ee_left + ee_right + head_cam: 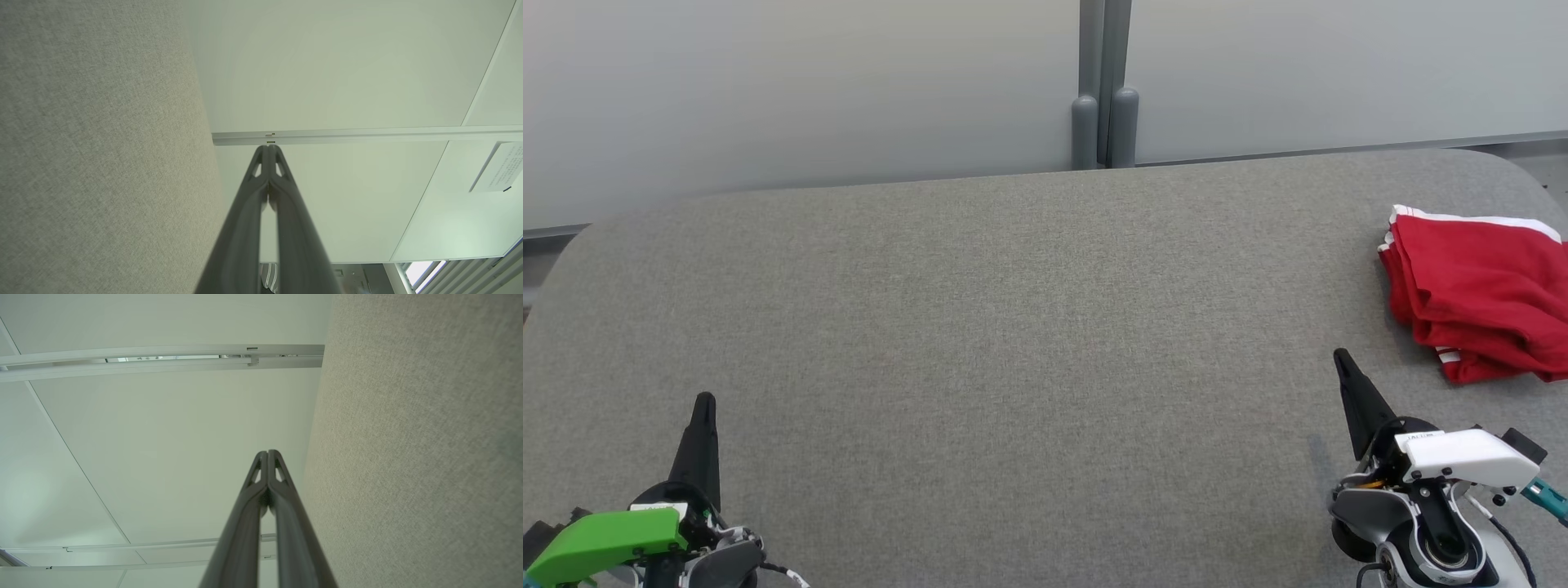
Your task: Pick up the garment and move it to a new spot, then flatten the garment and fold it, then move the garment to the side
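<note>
Partly cut off at the right, the red garment (1478,294) lies folded.

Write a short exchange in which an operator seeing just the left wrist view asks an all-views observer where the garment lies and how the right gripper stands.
Operator: My left gripper is shut on nothing, beside grey fabric. Where is the garment?
Observer: It lies folded, red with white trim, on the right side of the grey table, cut off by the head view's right edge.
Operator: Does the right gripper hold it?
Observer: No. It is shut and empty, apart from the garment, nearer the robot.
</note>
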Controlling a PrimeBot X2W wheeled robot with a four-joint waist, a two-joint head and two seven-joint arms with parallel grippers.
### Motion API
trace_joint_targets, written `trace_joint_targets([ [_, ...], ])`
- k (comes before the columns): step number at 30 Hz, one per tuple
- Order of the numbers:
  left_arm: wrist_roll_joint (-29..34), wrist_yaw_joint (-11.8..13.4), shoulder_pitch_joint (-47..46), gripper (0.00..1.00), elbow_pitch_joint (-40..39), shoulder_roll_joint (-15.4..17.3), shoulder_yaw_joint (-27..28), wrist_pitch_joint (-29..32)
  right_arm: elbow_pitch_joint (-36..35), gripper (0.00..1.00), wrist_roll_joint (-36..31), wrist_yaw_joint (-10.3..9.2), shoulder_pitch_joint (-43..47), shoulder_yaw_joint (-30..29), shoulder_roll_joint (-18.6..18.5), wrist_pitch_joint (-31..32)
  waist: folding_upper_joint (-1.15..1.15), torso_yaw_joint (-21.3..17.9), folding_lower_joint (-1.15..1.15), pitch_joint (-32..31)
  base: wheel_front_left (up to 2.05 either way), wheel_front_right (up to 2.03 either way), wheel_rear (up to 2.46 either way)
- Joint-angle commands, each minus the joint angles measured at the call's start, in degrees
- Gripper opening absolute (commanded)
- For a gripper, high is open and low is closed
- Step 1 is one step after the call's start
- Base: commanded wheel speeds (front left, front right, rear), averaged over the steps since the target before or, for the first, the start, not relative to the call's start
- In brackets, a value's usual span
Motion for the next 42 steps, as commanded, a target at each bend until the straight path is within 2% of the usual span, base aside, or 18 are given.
trace_joint_targets([
  [1, -0.11, -0.34, -0.72, 0.00, 0.03, -0.02, 0.27, 0.23, 0.09, 0.00, 0.33, 0.04, -0.27, -0.13, -0.27, 0.19, 0.56, 0.00, 0.00, 0.00, 0.00, 0.00, 0.00],
  [42, 0.22, -0.34, -0.76, 0.00, -0.01, -0.17, 0.49, 0.45, 0.08, 0.00, 0.34, 0.04, -0.25, -0.12, -0.28, 0.18, 0.56, 0.00, 0.00, 0.00, 0.00, 0.00, 0.00],
])
